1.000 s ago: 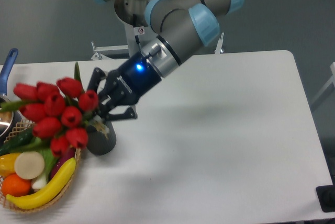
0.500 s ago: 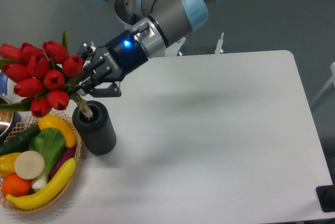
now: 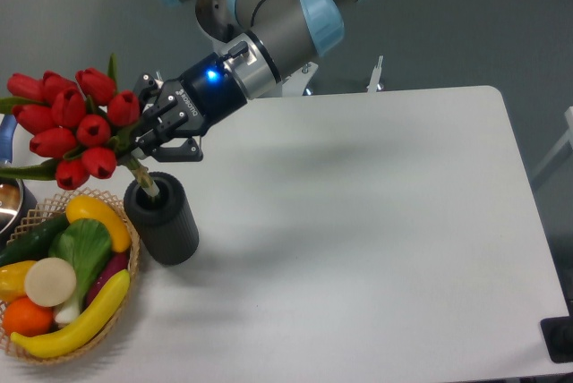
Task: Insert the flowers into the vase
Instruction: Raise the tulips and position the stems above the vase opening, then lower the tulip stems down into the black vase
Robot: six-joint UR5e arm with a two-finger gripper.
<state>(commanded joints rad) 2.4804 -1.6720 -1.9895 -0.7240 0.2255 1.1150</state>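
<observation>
The flowers [image 3: 73,131], a bunch of red tulips, lean left with their stem ends dipped into the mouth of the vase [image 3: 163,220], which stands on the white table [image 3: 376,222] just beside a wicker basket [image 3: 40,347] of toy produce, while the gripper [image 3: 143,137] clamps the stems above the rim.

the flowers [image 3: 73,128], a bunch of red tulip heads on green stems, lean up and to the left of the hand [image 3: 143,137], which grips the stems just below the heads. the stem ends dip into the round mouth of the vase [image 3: 162,219], a dark grey cylinder standing upright directly beneath the hand.
</observation>
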